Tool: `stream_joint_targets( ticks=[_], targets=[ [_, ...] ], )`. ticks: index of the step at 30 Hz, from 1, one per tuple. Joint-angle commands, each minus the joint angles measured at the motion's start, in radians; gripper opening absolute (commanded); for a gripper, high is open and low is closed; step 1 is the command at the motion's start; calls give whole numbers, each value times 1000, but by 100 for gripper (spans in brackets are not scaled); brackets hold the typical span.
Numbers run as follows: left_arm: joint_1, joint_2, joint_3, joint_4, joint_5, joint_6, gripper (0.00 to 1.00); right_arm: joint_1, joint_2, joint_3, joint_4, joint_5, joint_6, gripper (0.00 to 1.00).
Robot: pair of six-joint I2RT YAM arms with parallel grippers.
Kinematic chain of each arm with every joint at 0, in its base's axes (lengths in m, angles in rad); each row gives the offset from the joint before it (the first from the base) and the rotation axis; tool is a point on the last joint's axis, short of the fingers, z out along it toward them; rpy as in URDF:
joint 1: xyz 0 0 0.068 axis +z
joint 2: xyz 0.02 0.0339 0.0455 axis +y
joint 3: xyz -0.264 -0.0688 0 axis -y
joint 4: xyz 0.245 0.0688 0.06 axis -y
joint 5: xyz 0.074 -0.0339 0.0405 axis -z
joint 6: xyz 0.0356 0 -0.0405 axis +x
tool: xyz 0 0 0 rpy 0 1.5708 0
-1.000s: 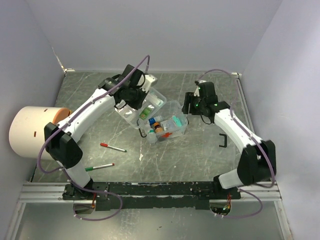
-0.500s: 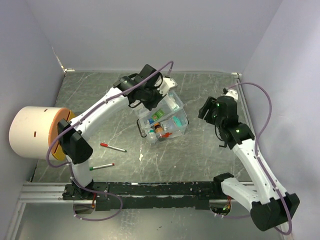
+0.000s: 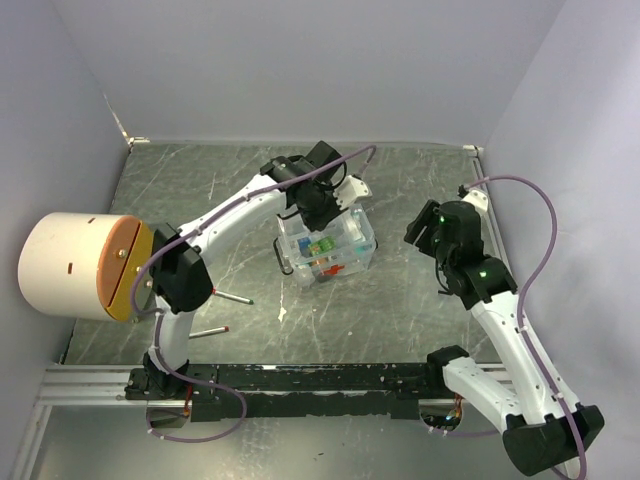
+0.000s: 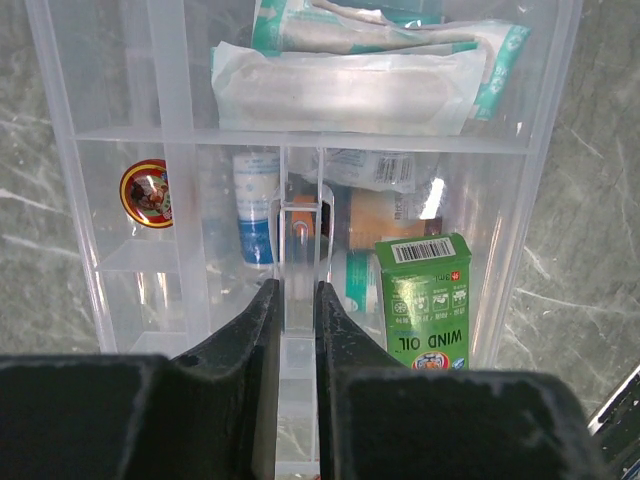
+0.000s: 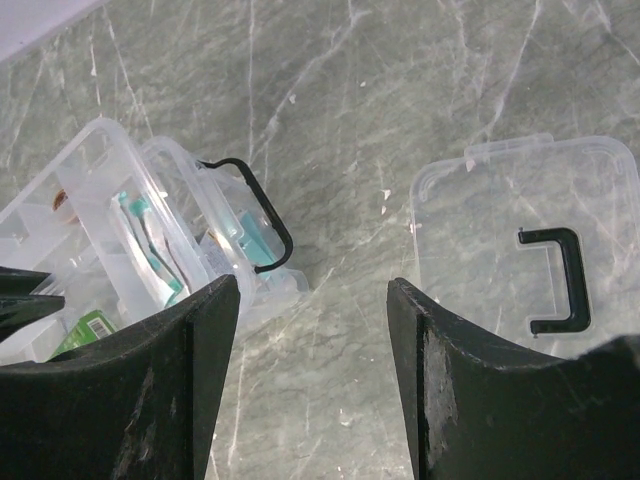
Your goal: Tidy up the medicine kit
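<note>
— What is different from a second ago?

— My left arm is reaching further right. Back then it was holding the clear divided plastic tray (image 4: 180,140) tilted, left of and behind the small clear plastic rectangular box (image 3: 340,262). Now the tray is sitting right over the box's open top, mid-way across the grey-green marbled table (image 3: 400,310). My right arm is standing drawn back from the box, over to the right.

— What are your left jaws doing?

— My left gripper (image 4: 295,295) is pinching the tray's thin upright clear tab (image 4: 300,215), jaws nearly pressed together. White sealed packets (image 4: 350,85) are lying in the compartment ahead. A green carton marked WIND OIL (image 4: 430,300) is showing just right of the jaws, and a small white-and-blue bottle (image 4: 255,215) just left. Whether the tray is fully seated, I cannot tell.

— And the right?

— My right gripper (image 5: 310,290) is hovering, spread wide, holding nothing. The box is lying off its left finger. The clear flat lid with a black handle (image 5: 480,220) is lying on the table off its right finger, apart from the box.
</note>
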Motion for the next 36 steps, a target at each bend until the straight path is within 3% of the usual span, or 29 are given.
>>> stream_joint_targets(
  ticks=[1, 31, 36],
  targets=[
    [-13, 29, 54, -14, 68, 47, 17, 0, 17, -13, 5, 2, 18, 61],
    [-16, 86, 4, 19, 48, -34, 20, -2, 47, -69, 44, -41, 26, 61],
    [-15, 99, 3, 27, 48, -68, 26, -1, 44, -70, 39, -43, 27, 60]
  ],
)
